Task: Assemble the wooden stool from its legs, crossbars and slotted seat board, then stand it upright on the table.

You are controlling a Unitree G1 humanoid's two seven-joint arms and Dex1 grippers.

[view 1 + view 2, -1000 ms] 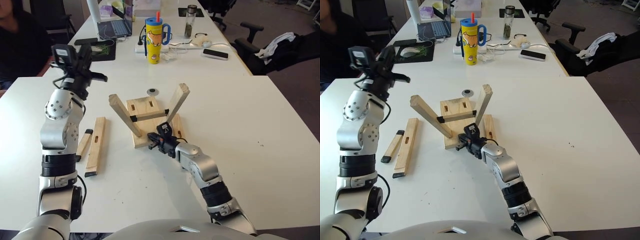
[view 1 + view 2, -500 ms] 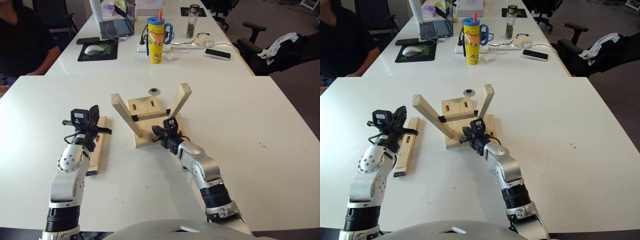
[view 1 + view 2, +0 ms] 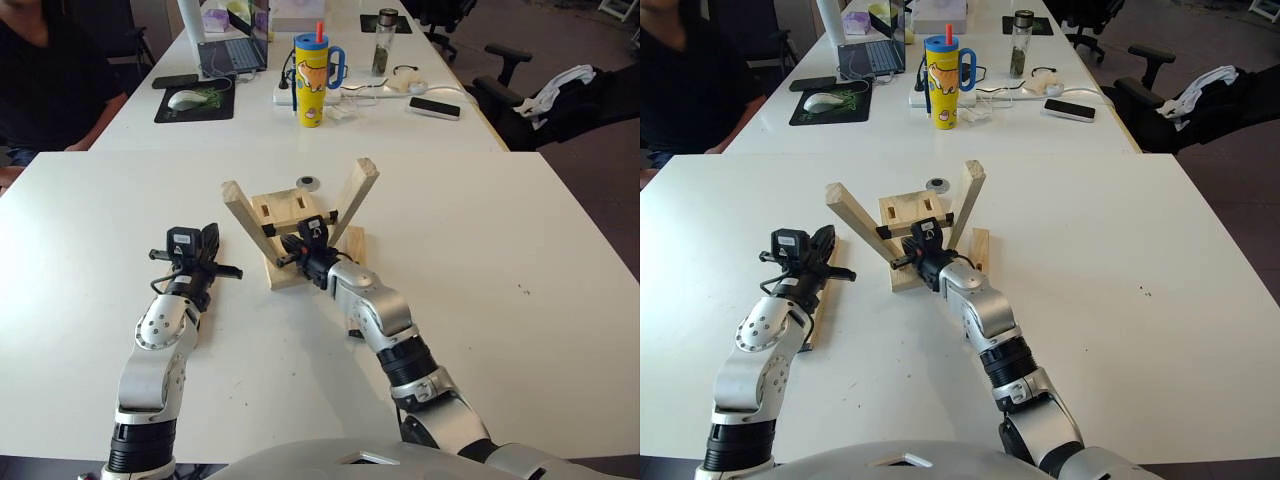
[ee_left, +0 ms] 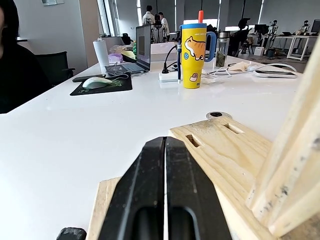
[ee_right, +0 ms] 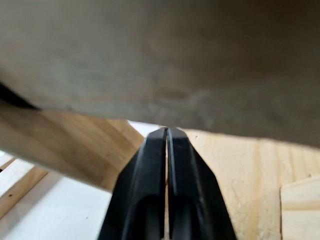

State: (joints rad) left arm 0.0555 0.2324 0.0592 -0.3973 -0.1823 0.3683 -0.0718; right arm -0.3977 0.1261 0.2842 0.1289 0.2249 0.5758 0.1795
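The slotted seat board (image 3: 282, 210) lies flat mid-table with two legs (image 3: 248, 222) (image 3: 355, 192) rising from it in a V, joined by a crossbar (image 3: 916, 227). My right gripper (image 3: 290, 256) is shut and empty, its tip tucked low between the legs at the board's near edge; its wrist view has the fingertips (image 5: 166, 145) under a wooden piece. My left gripper (image 3: 208, 245) is shut, hovering over a loose slotted plank (image 4: 102, 210) left of the board. Another loose piece (image 3: 356, 244) lies beside the right forearm.
A small round disc (image 3: 306, 182) sits just behind the seat board. On the far table stand a yellow tumbler (image 3: 310, 75), a laptop (image 3: 235, 50), a mouse on its pad (image 3: 190, 98), a phone (image 3: 433, 107) and a bottle (image 3: 387, 40).
My left arm dropped from high at the left to above the loose plank. My right gripper pushed forward to the legs' base, and the board with its legs shifted slightly away.
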